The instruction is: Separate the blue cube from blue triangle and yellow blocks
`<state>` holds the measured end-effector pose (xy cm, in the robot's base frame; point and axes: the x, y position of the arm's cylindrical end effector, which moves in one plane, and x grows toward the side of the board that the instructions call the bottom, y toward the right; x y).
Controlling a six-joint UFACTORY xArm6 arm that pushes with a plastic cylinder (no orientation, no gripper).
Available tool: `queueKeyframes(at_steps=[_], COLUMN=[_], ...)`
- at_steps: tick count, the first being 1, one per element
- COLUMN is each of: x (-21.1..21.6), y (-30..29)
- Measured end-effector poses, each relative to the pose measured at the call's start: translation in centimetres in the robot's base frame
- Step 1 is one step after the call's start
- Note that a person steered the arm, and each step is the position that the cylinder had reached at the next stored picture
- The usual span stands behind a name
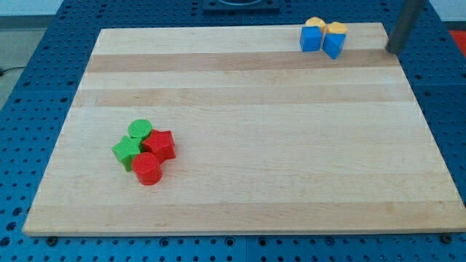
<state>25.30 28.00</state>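
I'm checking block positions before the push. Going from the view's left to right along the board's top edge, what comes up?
Blue cube → blue triangle → my tip, apart from the blocks at the board's right edge. The two yellow blocks overlap these, so I omit them.

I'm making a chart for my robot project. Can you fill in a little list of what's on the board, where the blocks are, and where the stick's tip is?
board: wooden board
top right group: blue cube, blue triangle, two yellow blocks, all packed together
bottom left group: two green blocks, red star-like block, red round block, packed together
my tip: at the board's right edge, right of the blue and yellow group, not touching it
blue cube separated: not yet
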Motion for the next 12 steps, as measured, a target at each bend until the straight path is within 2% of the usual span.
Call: queueKeyframes(at_steps=[1,2,4,6,8,12], x=[-4.5,-6.2,-0.1,2.7,1.5,-1.0], y=[-1.8,-3.9,-15.9,-16.6,-19.1,-17.6])
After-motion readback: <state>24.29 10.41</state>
